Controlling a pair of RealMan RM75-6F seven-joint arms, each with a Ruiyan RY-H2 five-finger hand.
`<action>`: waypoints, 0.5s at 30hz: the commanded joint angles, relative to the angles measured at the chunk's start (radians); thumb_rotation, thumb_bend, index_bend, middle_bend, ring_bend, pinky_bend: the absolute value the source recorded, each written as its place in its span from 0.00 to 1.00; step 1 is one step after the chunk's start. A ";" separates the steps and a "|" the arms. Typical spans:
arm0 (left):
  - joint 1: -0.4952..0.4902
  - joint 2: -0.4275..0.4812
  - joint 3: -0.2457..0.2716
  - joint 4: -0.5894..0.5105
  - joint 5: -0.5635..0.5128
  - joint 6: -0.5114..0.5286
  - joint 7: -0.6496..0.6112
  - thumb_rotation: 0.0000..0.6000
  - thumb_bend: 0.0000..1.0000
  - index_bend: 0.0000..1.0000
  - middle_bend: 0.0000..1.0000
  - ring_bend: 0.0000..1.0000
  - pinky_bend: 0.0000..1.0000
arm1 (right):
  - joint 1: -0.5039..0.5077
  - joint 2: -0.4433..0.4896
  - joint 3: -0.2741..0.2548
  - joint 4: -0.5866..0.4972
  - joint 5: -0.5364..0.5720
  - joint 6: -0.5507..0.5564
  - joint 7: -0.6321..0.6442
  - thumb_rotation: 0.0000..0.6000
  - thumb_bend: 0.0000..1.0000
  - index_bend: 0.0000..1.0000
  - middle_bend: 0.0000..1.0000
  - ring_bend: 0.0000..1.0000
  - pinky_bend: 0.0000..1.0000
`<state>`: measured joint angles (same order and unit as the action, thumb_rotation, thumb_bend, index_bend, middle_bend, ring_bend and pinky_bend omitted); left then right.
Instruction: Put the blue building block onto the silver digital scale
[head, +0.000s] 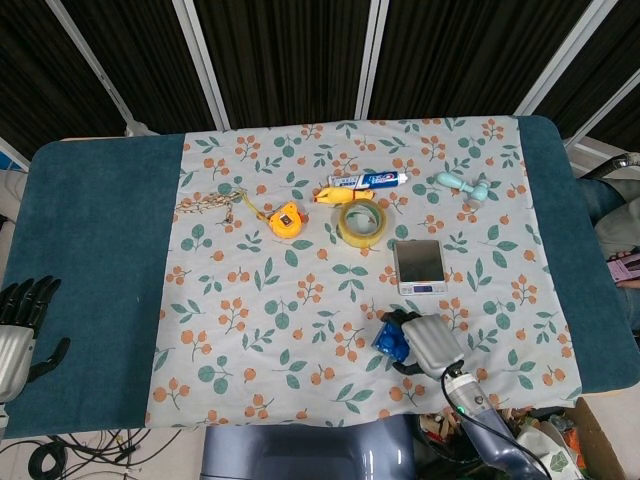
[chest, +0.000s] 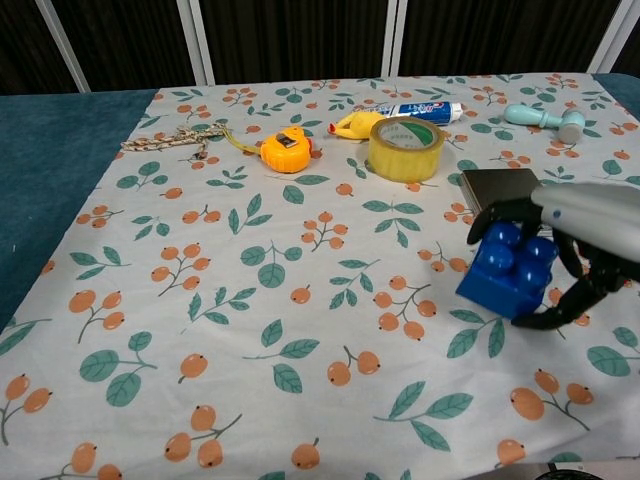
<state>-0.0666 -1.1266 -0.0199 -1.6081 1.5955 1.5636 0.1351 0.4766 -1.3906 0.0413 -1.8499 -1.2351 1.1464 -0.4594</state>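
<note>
Right hand (chest: 560, 250) wrapped around the blue building block (chest: 506, 270), block tilted and lifted clear of the floral cloth (chest: 280, 300), just in front of the silver digital scale (head: 419, 264). Left hand (head: 20, 325) idle and spread at the counter (head: 90, 250) edge, holding nothing. Best carried forward level, studs up, centred over the platform, lowered until seated flat, then released without nudging the yellow tape roll (chest: 406, 147) nearby

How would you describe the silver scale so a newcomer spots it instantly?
On the floral tablecloth, look right of centre, just past the yellow tape roll. The silver digital scale is the flat square metal slab there, the only grey, hard-edged thing among colourful items.
</note>
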 joint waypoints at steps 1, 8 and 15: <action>0.000 0.000 0.000 0.000 0.001 0.000 0.000 1.00 0.31 0.05 0.08 0.05 0.09 | 0.050 0.074 0.081 -0.042 0.078 -0.039 -0.010 1.00 0.54 0.39 0.55 0.66 0.61; 0.000 0.000 0.000 -0.001 0.001 0.000 0.000 1.00 0.31 0.05 0.08 0.05 0.09 | 0.149 0.117 0.188 0.033 0.258 -0.137 -0.027 1.00 0.54 0.39 0.54 0.65 0.59; 0.000 0.000 -0.001 -0.001 -0.001 -0.001 0.000 1.00 0.31 0.05 0.08 0.05 0.09 | 0.239 0.086 0.230 0.196 0.435 -0.261 -0.006 1.00 0.54 0.39 0.52 0.62 0.55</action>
<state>-0.0671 -1.1266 -0.0206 -1.6093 1.5939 1.5627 0.1352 0.6778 -1.2894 0.2526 -1.7143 -0.8508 0.9303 -0.4731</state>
